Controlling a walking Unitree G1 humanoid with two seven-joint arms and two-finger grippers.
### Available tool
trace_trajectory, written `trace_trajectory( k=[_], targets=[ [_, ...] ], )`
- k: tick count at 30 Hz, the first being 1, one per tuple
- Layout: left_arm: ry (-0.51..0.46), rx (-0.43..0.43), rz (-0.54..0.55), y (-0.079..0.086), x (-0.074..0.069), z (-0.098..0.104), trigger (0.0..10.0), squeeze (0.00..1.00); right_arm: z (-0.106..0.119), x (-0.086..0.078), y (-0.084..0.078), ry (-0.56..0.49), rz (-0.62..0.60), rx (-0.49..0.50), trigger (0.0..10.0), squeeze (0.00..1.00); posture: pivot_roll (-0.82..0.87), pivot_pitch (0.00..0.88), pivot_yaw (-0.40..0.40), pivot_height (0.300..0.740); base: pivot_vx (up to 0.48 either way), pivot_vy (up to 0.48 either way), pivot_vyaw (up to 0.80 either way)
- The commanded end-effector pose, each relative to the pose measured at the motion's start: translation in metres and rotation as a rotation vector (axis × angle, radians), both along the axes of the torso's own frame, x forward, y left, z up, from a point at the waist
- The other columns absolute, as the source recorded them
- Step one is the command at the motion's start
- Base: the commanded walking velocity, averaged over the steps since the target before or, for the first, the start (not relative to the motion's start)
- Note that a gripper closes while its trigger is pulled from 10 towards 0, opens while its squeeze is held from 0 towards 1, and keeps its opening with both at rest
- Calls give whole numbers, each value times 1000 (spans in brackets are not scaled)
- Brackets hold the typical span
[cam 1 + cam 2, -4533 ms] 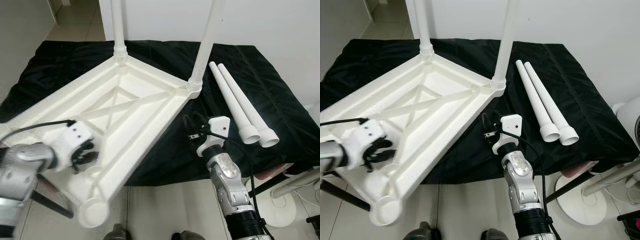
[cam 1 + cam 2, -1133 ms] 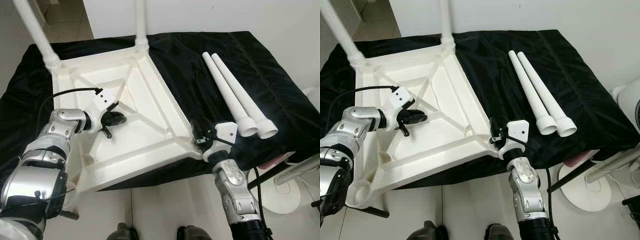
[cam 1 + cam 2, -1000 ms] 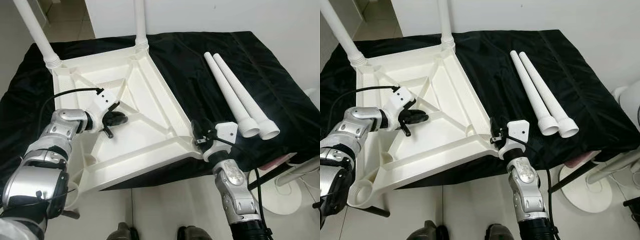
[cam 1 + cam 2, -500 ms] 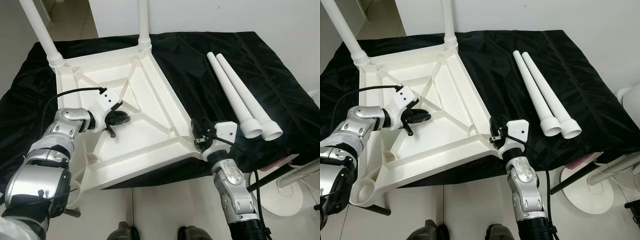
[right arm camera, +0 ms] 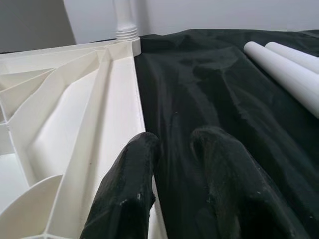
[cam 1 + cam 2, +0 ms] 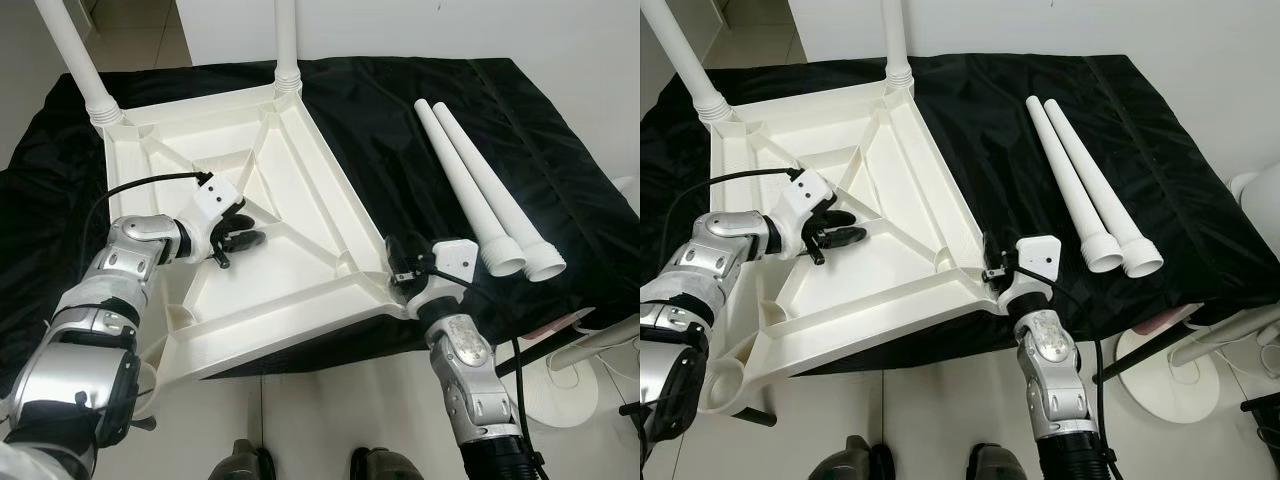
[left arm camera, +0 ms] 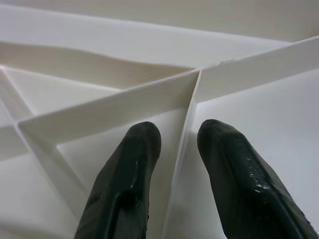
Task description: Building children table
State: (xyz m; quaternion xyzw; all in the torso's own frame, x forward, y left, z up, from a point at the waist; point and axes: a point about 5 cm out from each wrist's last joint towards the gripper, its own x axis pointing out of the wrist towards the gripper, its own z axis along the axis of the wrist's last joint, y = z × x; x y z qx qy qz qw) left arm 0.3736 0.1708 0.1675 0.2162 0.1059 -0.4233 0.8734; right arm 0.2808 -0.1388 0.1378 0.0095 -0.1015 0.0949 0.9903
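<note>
The white table top (image 6: 290, 180) lies upside down on the black cloth, with two white legs (image 6: 70, 50) standing in its far corners. Two loose legs (image 6: 470, 190) lie side by side to the right. My left gripper (image 6: 245, 235) is over the middle of the underside, its fingers (image 7: 134, 164) apart on either side of a thin rib (image 7: 124, 99). At the near right corner, my right gripper (image 6: 990, 268) is partly open at the outer rim (image 5: 122, 99), one finger inside and one on the cloth. A round leg socket (image 6: 725, 375) at the near left corner hangs past the cloth's front edge.
The black cloth-covered work table (image 6: 400, 120) runs back to a white wall. A white round stand base (image 6: 1170, 370) and cables are on the floor at the right. The pale tiled floor (image 6: 930, 410) is below the front edge.
Since 4.5 s ago the table top has turned, its near end swinging right. My left gripper went from the near left rim to an inner rib, and my right gripper is now at the near right corner.
</note>
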Motion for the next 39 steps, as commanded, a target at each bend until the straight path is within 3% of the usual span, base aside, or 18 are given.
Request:
trace_trajectory(
  k=[1,7,8,14,15,25,39],
  targets=[
    [20,-8,-44,-2,-3,2,10000,0,1,-1,-3,-1,-18,2,10000,0,-208,105,75,740,0,0,0],
    [-5,-80,-68,-7,-4,21,10000,0,1,1,-5,7,-27,34,10000,0,-209,107,82,740,0,0,0],
    [-25,-92,-52,-8,-4,24,10000,0,4,2,-5,4,-28,52,10000,1000,-209,107,82,740,0,0,0],
    [-76,-154,22,-12,-4,33,10000,0,11,7,-8,-10,-44,98,10000,1000,-199,117,87,740,0,0,0],
    [-85,-172,55,-11,-4,34,10000,0,11,7,-10,-12,-60,78,10000,0,-199,119,87,740,0,0,0],
    [-88,-289,195,-13,-13,33,10000,0,15,9,-18,-20,-88,41,10000,0,-212,145,80,740,0,0,0],
    [-45,-436,336,-35,-24,16,10000,0,20,4,-29,-23,-164,-7,10000,0,-278,196,100,740,0,0,0]
  ],
)
